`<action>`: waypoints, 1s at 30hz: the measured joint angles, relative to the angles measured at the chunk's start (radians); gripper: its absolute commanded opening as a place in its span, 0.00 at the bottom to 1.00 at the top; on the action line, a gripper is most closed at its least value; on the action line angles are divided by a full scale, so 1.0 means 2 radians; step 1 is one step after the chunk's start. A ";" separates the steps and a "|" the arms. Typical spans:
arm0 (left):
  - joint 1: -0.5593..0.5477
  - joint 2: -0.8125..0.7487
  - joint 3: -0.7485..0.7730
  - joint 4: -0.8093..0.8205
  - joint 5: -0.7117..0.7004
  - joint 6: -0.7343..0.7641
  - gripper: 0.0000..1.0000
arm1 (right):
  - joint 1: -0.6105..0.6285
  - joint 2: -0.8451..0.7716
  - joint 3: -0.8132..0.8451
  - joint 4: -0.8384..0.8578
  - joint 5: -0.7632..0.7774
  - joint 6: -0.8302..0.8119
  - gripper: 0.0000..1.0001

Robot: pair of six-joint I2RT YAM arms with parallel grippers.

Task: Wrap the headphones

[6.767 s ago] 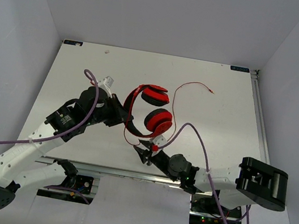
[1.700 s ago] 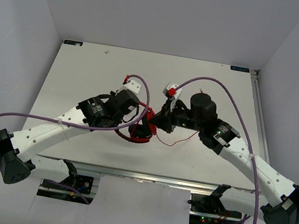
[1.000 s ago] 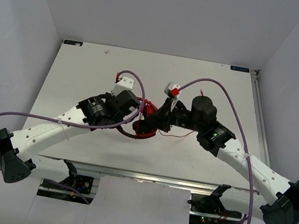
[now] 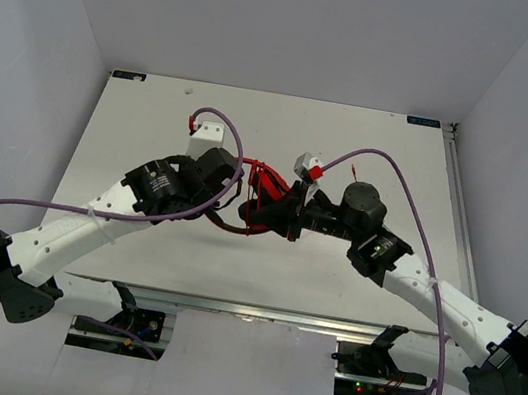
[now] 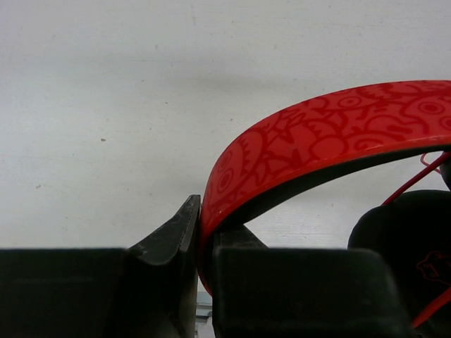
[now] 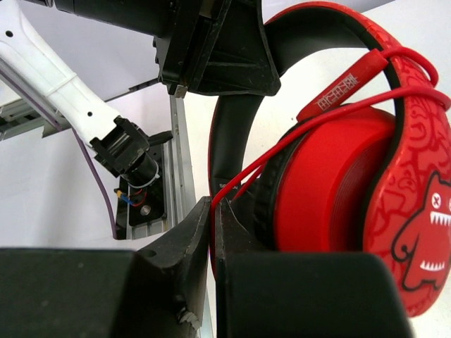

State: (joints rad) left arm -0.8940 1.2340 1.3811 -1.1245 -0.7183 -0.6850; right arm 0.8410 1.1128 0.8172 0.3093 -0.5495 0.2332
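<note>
The headphones (image 4: 260,197) hang between both arms over the middle of the table. My left gripper (image 5: 201,211) is shut on the patterned red headband (image 5: 317,134); a black ear pad (image 5: 402,232) shows at its right. My right gripper (image 6: 213,208) is shut on the thin red cable (image 6: 282,151). The cable runs from the jaws up across the round red earcup (image 6: 331,190) and loops over the headband (image 6: 416,141). In the top view the left gripper (image 4: 202,186) and right gripper (image 4: 282,211) face each other across the headphones.
Thick purple arm cables (image 4: 224,130) arch over both wrists. A loose red cable end (image 4: 356,159) shows behind the right arm. The metal rail (image 6: 180,162) at the table's near edge and the left arm's base (image 6: 127,151) lie behind the headphones in the right wrist view.
Both wrists have turned and carried the headphones a little farther back. More cable lies looped over the headphones. The right jaws have closed tighter on the cable.
</note>
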 measured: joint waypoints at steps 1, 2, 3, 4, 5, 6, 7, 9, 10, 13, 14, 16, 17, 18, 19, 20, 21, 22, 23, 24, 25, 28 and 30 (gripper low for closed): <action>0.000 0.000 0.000 0.000 0.001 -0.001 0.00 | 0.002 -0.001 -0.001 0.002 0.004 0.000 0.08; 0.000 -0.001 0.000 0.000 0.001 -0.002 0.00 | 0.004 -0.002 -0.002 0.003 0.007 0.001 0.08; 0.000 -0.001 0.000 0.000 0.002 -0.003 0.00 | 0.006 -0.003 -0.002 0.004 0.011 0.001 0.08; 0.000 -0.001 0.000 0.001 0.003 -0.003 0.00 | 0.008 -0.003 -0.002 0.005 0.014 0.002 0.08; 0.000 -0.001 0.000 0.002 0.004 -0.004 0.00 | 0.011 -0.002 -0.001 0.004 0.017 0.003 0.08; 0.000 -0.001 -0.001 0.004 0.005 -0.004 0.00 | 0.013 -0.001 0.003 0.002 0.020 0.005 0.08; 0.000 -0.001 -0.003 0.008 0.007 -0.004 0.00 | 0.016 0.001 0.009 0.001 0.023 0.006 0.08; 0.000 -0.001 -0.008 0.020 0.009 -0.003 0.00 | 0.022 0.008 0.024 -0.002 0.028 0.008 0.08; 0.000 -0.001 -0.011 0.025 0.009 -0.003 0.00 | 0.026 0.014 0.033 -0.003 0.030 0.009 0.08; 0.000 -0.001 -0.019 0.037 0.010 -0.003 0.00 | 0.037 0.029 0.058 -0.010 0.039 0.010 0.08; 0.000 -0.001 -0.022 0.040 0.010 -0.003 0.00 | 0.039 0.034 0.064 -0.012 0.041 0.011 0.08; 0.000 -0.001 -0.029 0.050 0.010 -0.002 0.00 | 0.043 0.041 0.073 -0.017 0.048 0.010 0.08; 0.000 -0.001 -0.032 0.054 0.010 -0.001 0.00 | 0.044 0.045 0.078 -0.020 0.051 0.010 0.08; 0.000 -0.002 -0.036 0.058 0.010 -0.001 0.00 | 0.046 0.050 0.083 -0.024 0.054 0.010 0.08; 0.000 -0.002 -0.040 0.062 0.010 0.000 0.00 | 0.047 0.054 0.088 -0.028 0.056 0.010 0.08; 0.000 -0.002 -0.044 0.065 0.010 0.001 0.00 | 0.048 0.059 0.093 -0.032 0.058 0.010 0.08; 0.000 -0.003 -0.047 0.068 0.010 0.003 0.00 | 0.049 0.063 0.097 -0.035 0.059 0.010 0.08; 0.000 -0.004 -0.049 0.070 0.010 0.004 0.00 | 0.050 0.067 0.101 -0.038 0.060 0.010 0.08; 0.000 -0.005 -0.052 0.074 0.010 0.005 0.00 | 0.051 0.070 0.104 -0.040 0.061 0.010 0.08; 0.000 -0.006 -0.055 0.078 0.010 0.007 0.00 | 0.051 0.073 0.107 -0.042 0.062 0.010 0.08; 0.000 -0.008 -0.057 0.080 0.010 0.007 0.00 | 0.053 0.074 0.109 -0.042 0.063 0.010 0.08; 0.000 -0.011 -0.058 0.082 0.010 0.008 0.00 | 0.057 0.076 0.112 -0.043 0.067 0.010 0.08; 0.000 -0.012 -0.058 0.082 0.009 0.008 0.00 | 0.062 0.074 0.111 -0.043 0.074 0.009 0.08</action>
State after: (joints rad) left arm -0.8934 1.2106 1.2648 -0.9614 -0.6997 -0.6697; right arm 0.9644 1.2605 1.0383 0.2235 -0.4007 0.2518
